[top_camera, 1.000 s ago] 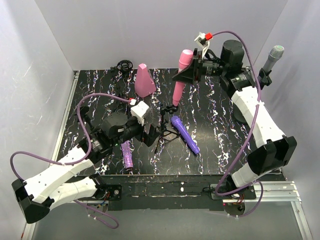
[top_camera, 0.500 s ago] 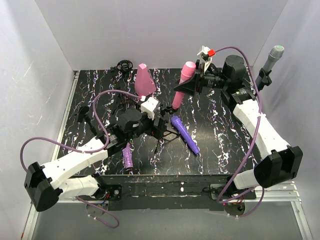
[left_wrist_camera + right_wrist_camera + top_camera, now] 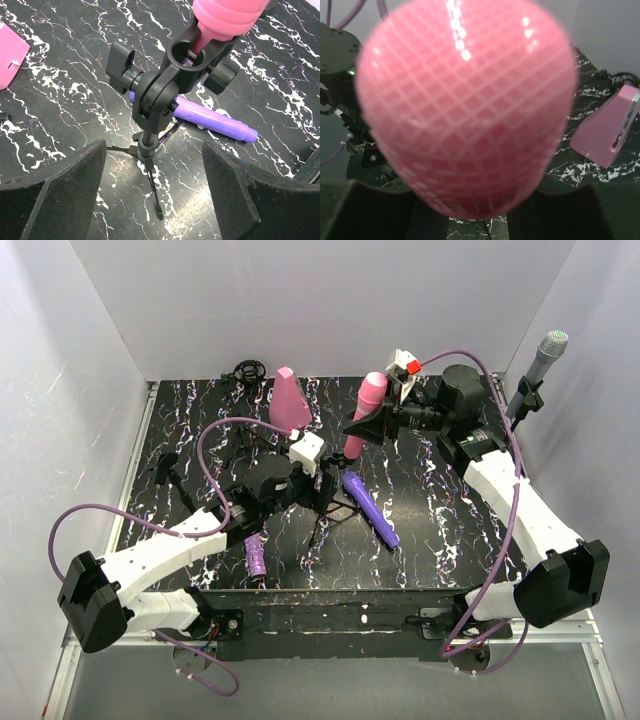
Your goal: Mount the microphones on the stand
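- White walls [image 3: 300, 300] are enclosing a black marbled surface [image 3: 450, 510]; a pink cone block [image 3: 290, 402] is standing at the back.
- A silver-grey microphone [image 3: 545, 352] is standing upright by the right wall; a violet microphone [image 3: 370, 508] and a glittery purple microphone [image 3: 254, 555] are lying flat.
- The right hand [image 3: 362, 425] is clamping the pink microphone [image 3: 371, 392], whose lower end is sitting in the clip of the stand [image 3: 150, 100].
- The left hand [image 3: 155, 195] is hanging with its fingers apart on either side of the stand, not touching it.

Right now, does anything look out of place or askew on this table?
Nothing damaged or spilled. The pink microphone leans tilted at the clip of the stand, not upright. The violet microphone lies flat beside the stand's legs, and the glittery purple microphone lies flat near the table front edge.
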`<state>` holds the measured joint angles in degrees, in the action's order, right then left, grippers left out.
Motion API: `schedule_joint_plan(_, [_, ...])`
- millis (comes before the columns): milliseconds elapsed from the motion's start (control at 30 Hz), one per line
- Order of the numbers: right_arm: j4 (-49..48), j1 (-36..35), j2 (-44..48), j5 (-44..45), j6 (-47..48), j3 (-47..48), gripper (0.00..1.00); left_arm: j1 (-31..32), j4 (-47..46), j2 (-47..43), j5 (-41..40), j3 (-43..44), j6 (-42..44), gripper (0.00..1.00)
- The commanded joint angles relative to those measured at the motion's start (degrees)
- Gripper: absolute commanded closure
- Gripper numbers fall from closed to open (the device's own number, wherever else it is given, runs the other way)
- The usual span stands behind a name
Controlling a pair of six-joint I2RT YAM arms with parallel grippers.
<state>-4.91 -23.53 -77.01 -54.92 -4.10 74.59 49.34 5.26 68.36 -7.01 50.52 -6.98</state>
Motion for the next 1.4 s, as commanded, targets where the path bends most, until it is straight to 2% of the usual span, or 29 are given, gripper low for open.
schedule_joint_plan(0, [13.6, -1.52, -3.23, -0.46, 0.49, -5.58, 0.99, -0.47, -0.16, -3.49, 0.94, 0.81, 1.01, 0.24])
schedule_joint_plan(367, [16.95, -2.75, -3.93, 2.89, 2.78, -8.58, 0.99, -0.83, -0.77, -5.08, 2.43, -0.95, 0.3, 0.23])
schedule_joint_plan(733, [15.8, -3.36, -5.6, 2.27, 0.67, -11.92, 0.99, -1.35, -1.39, -5.08, 4.01, -1.04, 1.27, 0.14])
schedule_joint_plan(900, [23.69, -3.28, -6.13, -2.64, 6.97, -4.47, 0.99, -2.41, -1.57, -4.2, 5.33, -0.43, 2.32, 0.11])
schedule_joint_plan(933, [25.98, -3.19, -6.31, -3.35, 8.56, -2.36, 0.68, -2.58, -1.48, -3.85, 5.68, -0.08, 2.59, 0.11])
schedule_joint_plan(967, [27.13, -3.28, -6.31, -3.88, 9.02, -0.51, 0.54, -2.85, -1.48, -3.5, 5.69, 0.27, 2.59, 0.12])
schedule_joint_plan(1000, [27.75, -3.28, -6.22, -4.32, 9.63, 0.9, 0.46, -3.2, -1.65, -3.15, 6.03, 0.37, 2.33, 0.11])
schedule_joint_plan(1033, [28.19, -3.1, -6.05, -4.5, 9.81, 1.78, 0.32, -3.55, -2.09, -2.97, 6.39, 0.28, 2.06, 0.11])
schedule_joint_plan(1067, [28.37, -3.1, -5.78, -4.41, 9.81, 2.57, 0.25, -3.99, -2.53, -2.71, 6.74, 0.19, 1.71, 0.12])
schedule_joint_plan(1100, [28.37, -3.01, -5.52, -4.32, 9.72, 3.02, 0.2, -4.34, -3.05, -2.62, 7.0, -0.07, 1.45, 0.12])
schedule_joint_plan(1167, [28.72, -2.58, -5.25, -4.41, 9.46, 3.63, 0.17, -5.48, -4.37, -2.44, 9.46, -0.69, 0.66, 0.12])
schedule_joint_plan(1367, [27.32, -0.56, -2.97, -6.52, 8.93, 1.53, 0.13, -7.59, -6.92, -1.3, 11.75, -1.48, -0.49, 0.14])
